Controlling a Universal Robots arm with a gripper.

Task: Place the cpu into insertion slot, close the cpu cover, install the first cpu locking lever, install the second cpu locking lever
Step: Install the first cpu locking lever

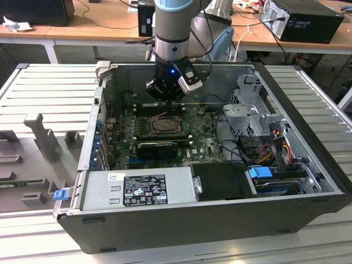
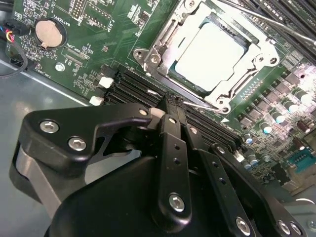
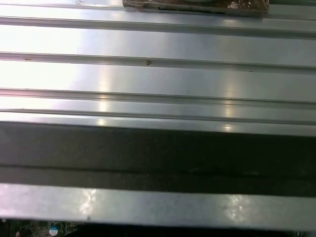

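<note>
the gripper (image 2: 174,106) is hanging over the open computer case (image 1: 308,165), just behind the insertion slot (image 1: 165,124) near the middle of the exterior view. in the second wrist view its fingers (image 2: 174,143) are running up the lower centre of the frame, pressed together with nothing between them, tips reaching the near edge of the socket. the cpu (image 2: 211,55) is lying in the upper right, already sitting flat in the slot, its pale face showing through the window of the cpu cover (image 2: 165,42), which appears to be folded down over it. a thin locking lever (image 2: 197,102) is lying along the socket's near edge, right at the fingertips. the case is also holding memory slots (image 2: 129,84), a coin battery (image 2: 49,32) and a power supply (image 1: 137,190).
</note>
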